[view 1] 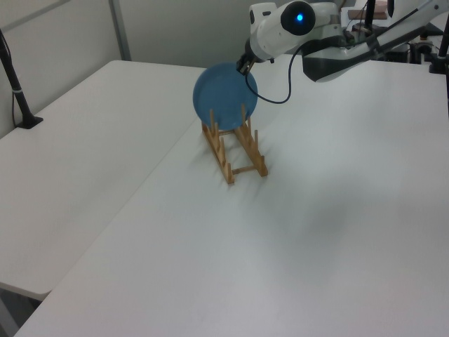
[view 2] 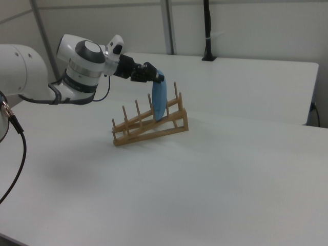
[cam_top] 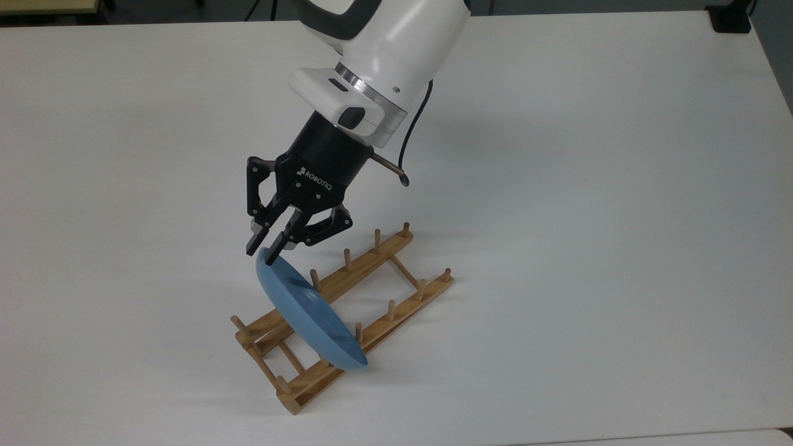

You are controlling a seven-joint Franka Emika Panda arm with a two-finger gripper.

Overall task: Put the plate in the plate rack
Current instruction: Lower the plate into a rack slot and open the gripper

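Observation:
The light-blue plate [cam_top: 310, 316] stands on edge in the wooden plate rack [cam_top: 403, 316], leaning between pegs near the rack's lower-left end in the top view. My gripper [cam_top: 263, 254] hovers at the plate's top rim, its black fingers slightly apart and straddling the rim, so it reads as open. In the left view the plate [view 1: 224, 95] sits low behind the pegs of the rack [view 1: 226, 167], with the gripper [view 1: 243, 67] at its upper right edge. From the right view the plate [view 2: 159, 100] shows edge-on in the rack [view 2: 148, 134], the gripper [view 2: 156, 77] just above it.
The rack sits on a wide white table [cam_top: 588, 217] with bare surface all around it. A black clamp base [cam_top: 731, 18] is fixed at the far right corner in the top view. A black post [view 1: 21, 98] stands at the left view's left.

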